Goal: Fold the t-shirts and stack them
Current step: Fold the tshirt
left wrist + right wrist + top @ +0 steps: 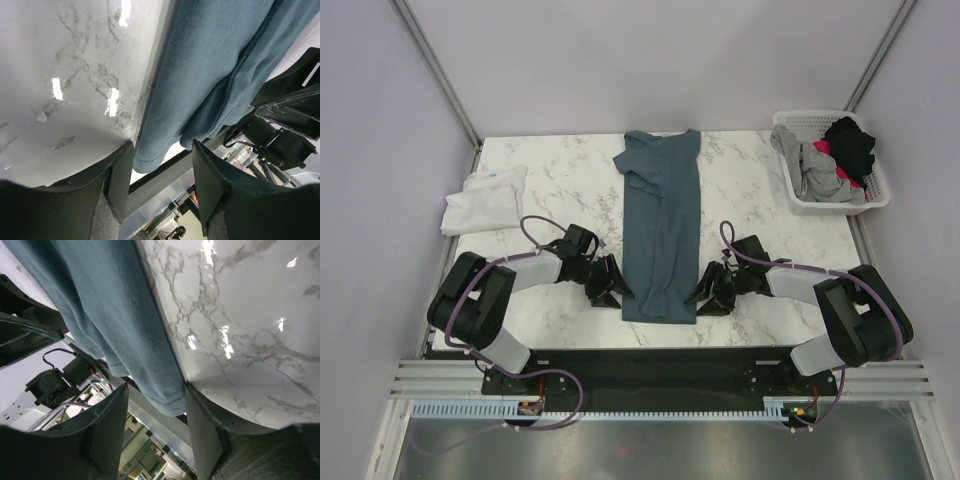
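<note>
Matt fabric against polished gloss
The slate-blue knitted cloth t-shirt [200, 75], between the left claw's [161, 175] matt black plastic fingers [215, 200], has a fine, slightly fuzzy weave and a stitched hem. Beside that claw the white grey-veined counter [75, 75] is smooth and shiny, with bright light glints.

The left gripper [619, 294] and right gripper [704, 297] are looking matte black; pale grey links [525, 270] are joining black joints [470, 292], purple cables [522, 228] are looping alongside
</note>
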Robot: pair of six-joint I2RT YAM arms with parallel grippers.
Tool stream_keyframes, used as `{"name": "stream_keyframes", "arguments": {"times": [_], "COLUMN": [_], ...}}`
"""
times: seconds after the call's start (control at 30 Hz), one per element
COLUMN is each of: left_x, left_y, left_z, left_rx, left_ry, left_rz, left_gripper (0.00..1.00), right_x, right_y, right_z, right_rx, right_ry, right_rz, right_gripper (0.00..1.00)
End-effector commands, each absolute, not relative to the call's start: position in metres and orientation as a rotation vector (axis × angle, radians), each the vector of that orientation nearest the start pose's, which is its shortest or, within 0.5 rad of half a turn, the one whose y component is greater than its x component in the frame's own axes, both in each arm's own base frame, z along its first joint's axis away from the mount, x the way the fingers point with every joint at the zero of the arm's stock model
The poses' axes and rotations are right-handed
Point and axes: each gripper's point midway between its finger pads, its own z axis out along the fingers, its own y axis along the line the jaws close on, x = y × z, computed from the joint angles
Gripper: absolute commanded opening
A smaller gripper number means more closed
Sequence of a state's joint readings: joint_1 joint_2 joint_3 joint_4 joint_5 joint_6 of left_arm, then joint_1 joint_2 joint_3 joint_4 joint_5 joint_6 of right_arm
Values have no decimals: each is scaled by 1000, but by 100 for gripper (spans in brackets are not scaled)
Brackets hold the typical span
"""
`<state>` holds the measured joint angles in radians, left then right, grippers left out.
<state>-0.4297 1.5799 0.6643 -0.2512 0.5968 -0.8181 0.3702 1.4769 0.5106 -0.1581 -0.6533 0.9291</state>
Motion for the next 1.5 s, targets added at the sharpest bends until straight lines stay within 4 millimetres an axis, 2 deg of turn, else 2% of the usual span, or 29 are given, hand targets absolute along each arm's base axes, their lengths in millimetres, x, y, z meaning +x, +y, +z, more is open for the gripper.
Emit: {"name": "stream_keyframes", "arguments": {"times": [0.0, 0.13, 0.23, 0.33, 0.5, 0.6, 0.63, 0.73, 0.8, 0.87, 0.9, 0.97, 1.0, 1.07, 1.1, 1.17, 1.2, 1.3, 1.37, 1.4, 1.43, 1.47], "left_x": [182, 182, 180, 176, 172, 173, 173, 175, 177, 183, 186, 201, 207, 224, 229, 249, 263, 291, 322, 341, 352, 364], "left_y": [-215, -218, -220, -222, -227, -230, -231, -231, -232, -235, -237, -243, -245, -246, -246, -244, -246, -241, -240, -243, -243, -242], "left_z": [0, -2, -2, -3, -2, 1, 2, 7, 11, 19, 26, 43, 50, 67, 73, 87, 99, 108, 120, 139, 141, 136], "left_rx": [-427, -427, -427, -435, -419, -413, -409, -393, -372, -332, -313, -247, -223, -161, -150, -119, -97, -131, -130, -97, -96, -110], "left_ry": [3012, 3011, 3018, 3029, 3038, 3031, 3031, 3015, 3001, 2974, 2956, 2896, 2871, 2818, 2804, 2754, 2714, 2673, 2618, 2556, 2541, 2547], "left_rz": [-948, -959, -977, -989, -1018, -1037, -1044, -1052, -1062, -1082, -1092, -1134, -1146, -1150, -1155, -1157, -1160, -1165, -1157, -1164, -1159, -1150], "left_gripper": [58, 54, 46, 43, 35, 22, 13, 2, 2, 2, 2, 2, 2, 2, 2, 2, 2, 2, 2, 2, 2, 2], "right_x": [166, 165, 164, 164, 171, 177, 179, 186, 192, 197, 206, 213, 223, 232, 246, 260, 275, 309, 331, 347, 357, 370], "right_y": [201, 200, 199, 200, 205, 210, 211, 215, 216, 216, 215, 209, 210, 207, 205, 202, 199, 192, 187, 187, 186, 183], "right_z": [1, 0, -1, -1, 1, 5, 7, 13, 19, 27, 37, 43, 55, 65, 78, 89, 99, 119, 131, 136, 141, 143], "right_rx": [634, 624, 612, 600, 569, 541, 536, 496, 463, 417, 395, 371, 346, 331, 312, 305, 311, 331, 337, 336, 334, 343], "right_ry": [2973, 2970, 2966, 2960, 2933, 2904, 2898, 2862, 2838, 2816, 2778, 2759, 2719, 2690, 2639, 2599, 2560, 2486, 2429, 2407, 2387, 2365], "right_rz": [1036, 1031, 1022, 1034, 1078, 1118, 1125, 1153, 1163, 1167, 1174, 1152, 1157, 1148, 1151, 1144, 1143, 1132, 1132, 1132, 1134, 1132], "right_gripper": [56, 51, 44, 40, 30, 25, 24, 15, 0, 0, 0, 0, 0, 0, 0, 0, 0, 0, 0, 0, 0, 0]}}
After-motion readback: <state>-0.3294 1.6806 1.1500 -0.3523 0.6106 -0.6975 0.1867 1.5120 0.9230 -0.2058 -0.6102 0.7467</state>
